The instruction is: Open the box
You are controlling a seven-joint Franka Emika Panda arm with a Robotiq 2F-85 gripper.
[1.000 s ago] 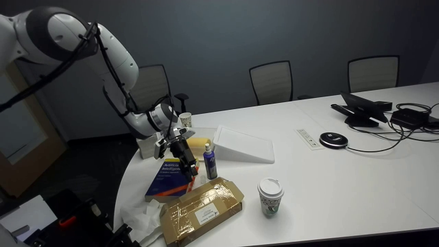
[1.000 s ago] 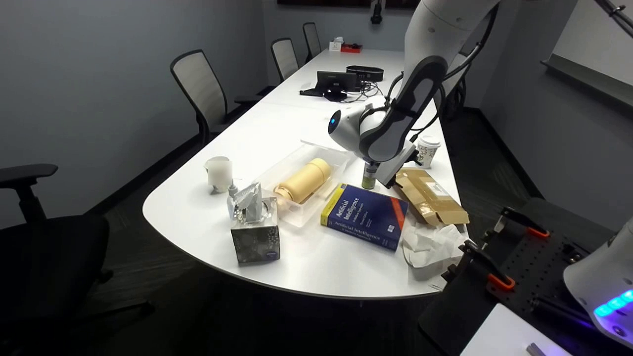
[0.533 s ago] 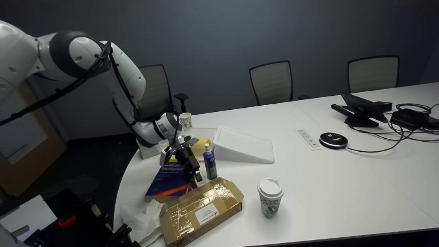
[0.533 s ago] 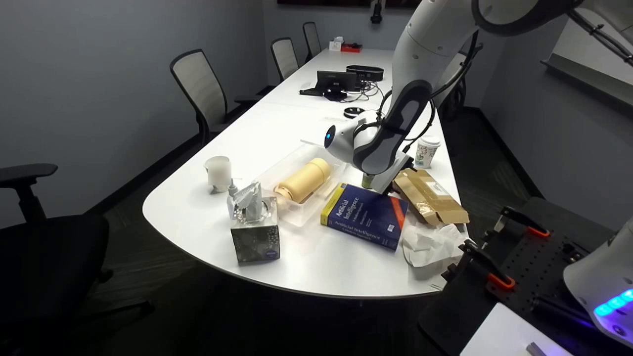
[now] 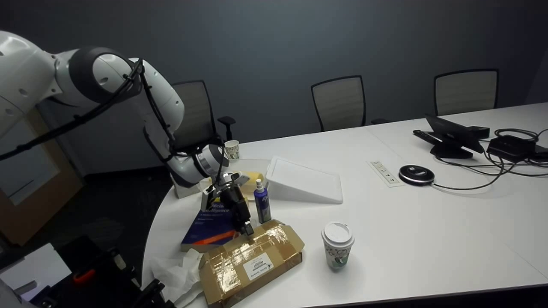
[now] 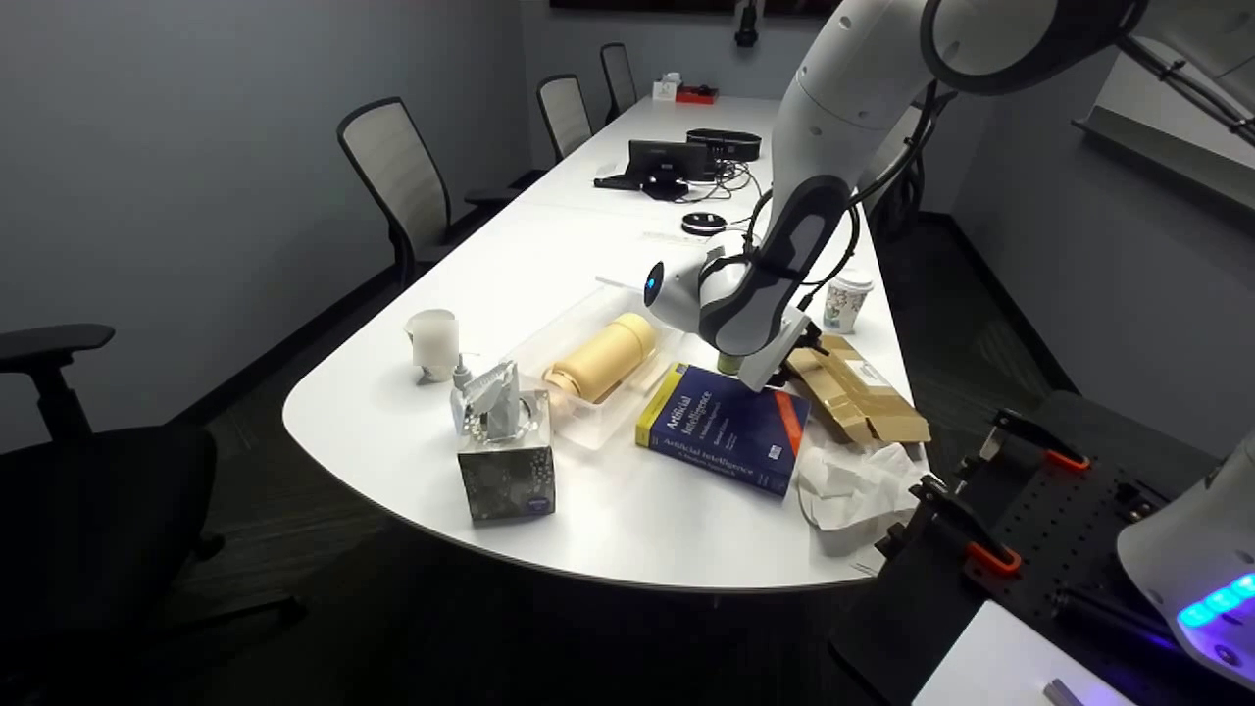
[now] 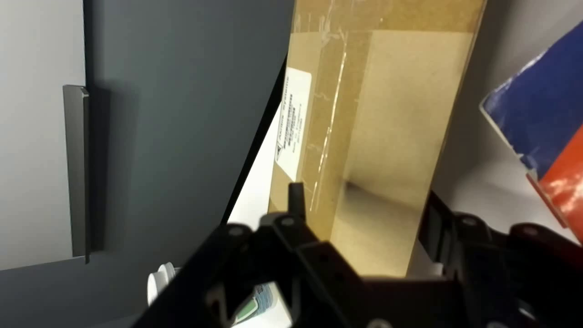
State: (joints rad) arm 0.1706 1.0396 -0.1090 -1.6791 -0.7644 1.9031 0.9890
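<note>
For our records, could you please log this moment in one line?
task: open box; gripper: open, at box's long edge; box: top taped

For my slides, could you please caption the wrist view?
Open, black two-fingered gripper astride one long edge of an oblong tan cardboard box beside a rectangular blue-and-orange book.

Matt cardboard box (image 7: 387, 136), glossy tape (image 7: 341, 105), smooth table (image 5: 406, 239)
</note>
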